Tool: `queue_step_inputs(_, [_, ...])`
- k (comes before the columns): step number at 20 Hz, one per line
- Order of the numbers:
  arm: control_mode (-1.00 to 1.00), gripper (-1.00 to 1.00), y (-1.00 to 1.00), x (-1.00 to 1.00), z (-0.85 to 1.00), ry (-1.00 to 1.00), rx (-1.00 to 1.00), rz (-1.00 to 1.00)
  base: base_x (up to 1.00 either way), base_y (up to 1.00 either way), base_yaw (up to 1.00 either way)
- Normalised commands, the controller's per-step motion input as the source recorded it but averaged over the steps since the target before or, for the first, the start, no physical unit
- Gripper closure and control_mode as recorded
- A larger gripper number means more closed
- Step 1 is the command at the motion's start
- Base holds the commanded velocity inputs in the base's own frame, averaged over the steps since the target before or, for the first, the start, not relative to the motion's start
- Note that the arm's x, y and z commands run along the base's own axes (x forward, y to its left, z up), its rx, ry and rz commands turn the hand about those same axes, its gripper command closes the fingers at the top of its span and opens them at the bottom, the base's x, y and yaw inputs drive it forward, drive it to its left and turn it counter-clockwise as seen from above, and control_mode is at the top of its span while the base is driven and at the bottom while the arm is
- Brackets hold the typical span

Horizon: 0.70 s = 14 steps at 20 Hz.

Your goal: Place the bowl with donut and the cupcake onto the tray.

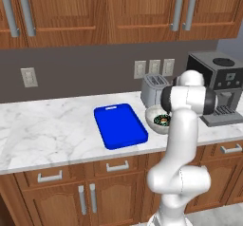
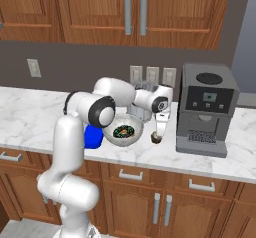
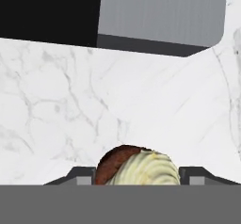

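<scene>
Two fingers (image 3: 136, 180) of mine straddle the cupcake (image 3: 137, 168), closed and gripping it, on the surface (image 3: 70, 110) between bowl (image 2: 123, 131) and coffee machine (image 2: 206, 109). I should keep squeezing gently on the wrapper, centred, then lift straight before swinging to the tray (image 1: 120, 125).

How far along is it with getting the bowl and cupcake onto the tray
Nothing is placed yet: the tray is bare. The gripper is down around the cupcake on the counter, not lifted. The bowl with the donut sits beside the tray.
</scene>
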Motion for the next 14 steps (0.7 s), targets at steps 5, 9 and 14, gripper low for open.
queue_step_inputs(5, [-1.00, 1.00, 0.00, -0.19, 0.47, -0.07, 0.00, 0.00, 0.00, 0.00, 0.00])
queue_step_inputs(9, [-1.00, 1.00, 0.02, -0.27, 0.39, -0.08, 0.00, 0.00, 0.00, 0.00, 0.00])
queue_step_inputs(14, [-1.00, 1.00, 0.16, -0.52, 0.42, -0.11, -0.02, 0.00, 0.00, 0.00, 0.00])
